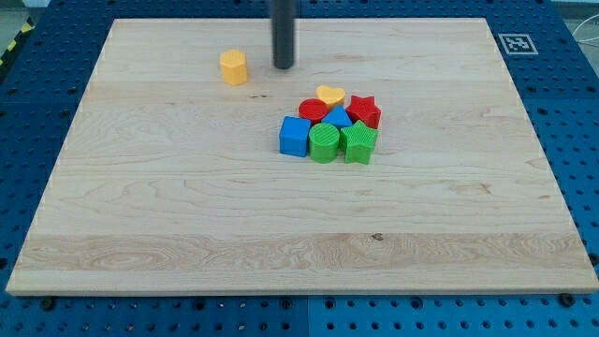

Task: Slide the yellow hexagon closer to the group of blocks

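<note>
On the wooden board (187, 243), the cluster sat nearest the view's bottom: a blue cube (294, 136), a green cylinder (325, 142) and a green star (359, 141) in front, with a red cylinder (312, 109), a small blue block (339, 116), a red star (365, 110) and a yellow heart (329, 95) behind. Farther off, at about ten o'clock from the group and well apart from it, stood the yellow hexagon (234, 67). My tip (283, 66) rested just beside it at three o'clock, on the cluster's side. There were no jaws to report, only a rod. The push appeared not yet done; the tip likely needed to round the hexagon first.
</note>
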Tool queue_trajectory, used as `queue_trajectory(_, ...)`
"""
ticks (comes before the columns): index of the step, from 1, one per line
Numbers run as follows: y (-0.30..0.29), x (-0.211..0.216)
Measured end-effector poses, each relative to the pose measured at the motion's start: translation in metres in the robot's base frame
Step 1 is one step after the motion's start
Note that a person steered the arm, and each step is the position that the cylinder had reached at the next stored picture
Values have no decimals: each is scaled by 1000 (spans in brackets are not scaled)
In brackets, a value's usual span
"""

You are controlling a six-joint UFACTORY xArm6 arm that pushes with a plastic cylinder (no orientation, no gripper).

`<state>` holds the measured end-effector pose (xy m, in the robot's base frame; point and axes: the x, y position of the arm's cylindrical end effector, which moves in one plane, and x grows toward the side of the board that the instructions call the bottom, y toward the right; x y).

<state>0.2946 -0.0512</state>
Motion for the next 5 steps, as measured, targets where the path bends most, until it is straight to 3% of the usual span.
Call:
queue_trajectory(3,-105,-30)
queue_trajectory(4,-124,-18)
queue_trajectory(5,-88,11)
